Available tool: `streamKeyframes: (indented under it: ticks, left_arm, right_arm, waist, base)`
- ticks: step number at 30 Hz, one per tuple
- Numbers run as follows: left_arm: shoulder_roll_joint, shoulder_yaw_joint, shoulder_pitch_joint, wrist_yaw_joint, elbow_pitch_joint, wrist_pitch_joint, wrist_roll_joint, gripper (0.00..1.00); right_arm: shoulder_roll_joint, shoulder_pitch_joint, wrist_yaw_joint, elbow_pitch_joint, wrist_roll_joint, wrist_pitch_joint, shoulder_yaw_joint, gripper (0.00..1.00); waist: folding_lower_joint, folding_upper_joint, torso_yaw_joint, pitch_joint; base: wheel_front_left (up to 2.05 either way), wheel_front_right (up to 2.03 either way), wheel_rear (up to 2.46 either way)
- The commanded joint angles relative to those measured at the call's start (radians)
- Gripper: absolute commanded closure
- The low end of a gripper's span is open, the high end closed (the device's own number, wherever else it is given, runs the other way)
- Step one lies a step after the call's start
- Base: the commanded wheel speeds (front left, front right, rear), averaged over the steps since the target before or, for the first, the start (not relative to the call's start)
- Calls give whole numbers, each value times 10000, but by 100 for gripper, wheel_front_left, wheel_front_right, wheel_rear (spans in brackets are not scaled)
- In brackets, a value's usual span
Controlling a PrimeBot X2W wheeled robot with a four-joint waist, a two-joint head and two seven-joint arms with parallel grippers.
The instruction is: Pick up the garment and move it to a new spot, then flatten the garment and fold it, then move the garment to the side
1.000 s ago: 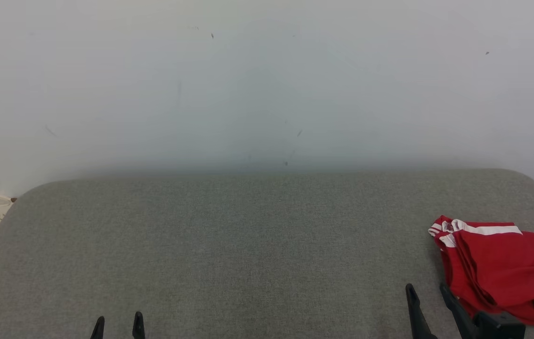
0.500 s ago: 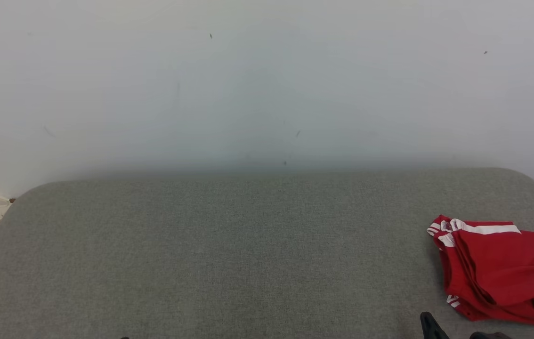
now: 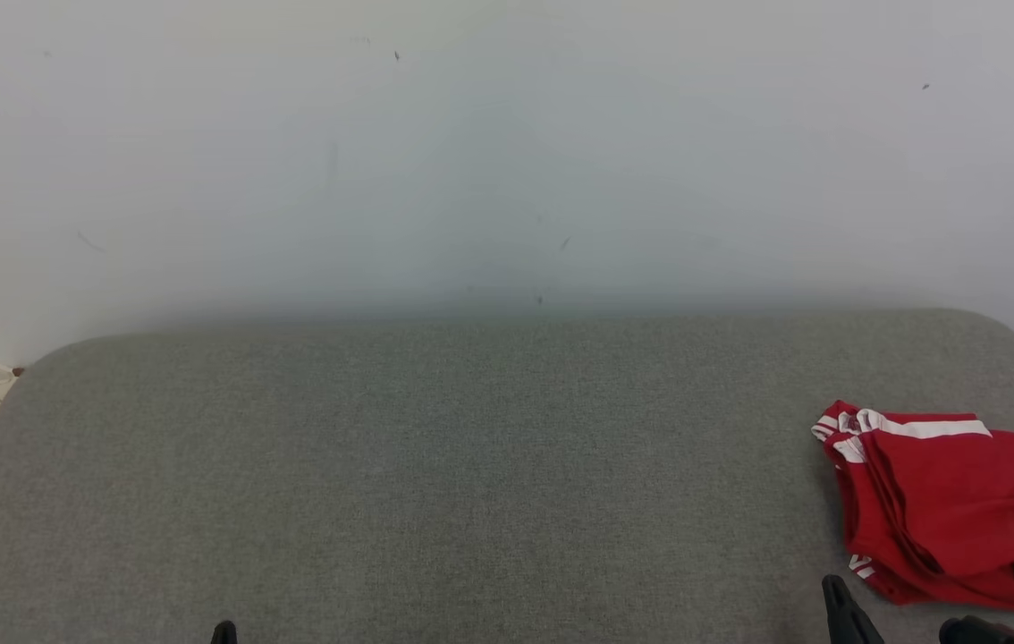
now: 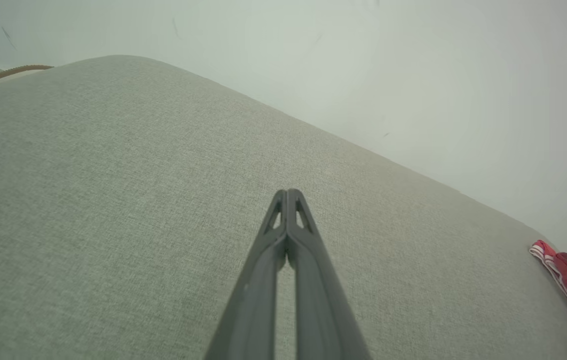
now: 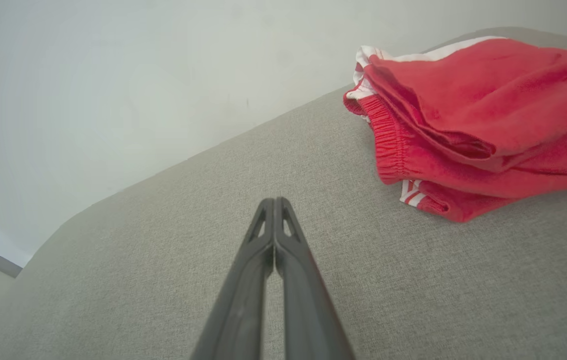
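Left end effector [image 4: 287,192] and right end effector [image 5: 274,201] pressed together, empty — garment [image 3: 945,501] partly cropped.

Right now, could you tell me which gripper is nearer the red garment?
Right. The right gripper sits just beside the red garment, not touching; the left gripper lies far to its left.

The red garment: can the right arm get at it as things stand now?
Probably yes. The red garment lies on the grey cushion near the right tool, with bare fabric between them and nothing in the way. The tool is shut, so it would have to open first.
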Motion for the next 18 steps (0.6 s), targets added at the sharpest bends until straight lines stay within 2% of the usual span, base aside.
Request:
streamKeyframes:
  ticks: [1, 18]
  left_arm:
    - [-10, 72, -399, -74, -109, 97, -468, 100]
    - [-47, 214, -1049, -201, 63, 768, -3003, 100]
  right_arm:
    - [-9, -340, -3, -174, 501, 51, -88, 100]
    - [-12, -684, -6, -218, 3079, 354, -433, 100]
  waist:
    - [0, 0, -3, 23]
    - [0, 0, -32, 230]
  base:
    - [0, 0, 0]
    - [0, 0, 0]
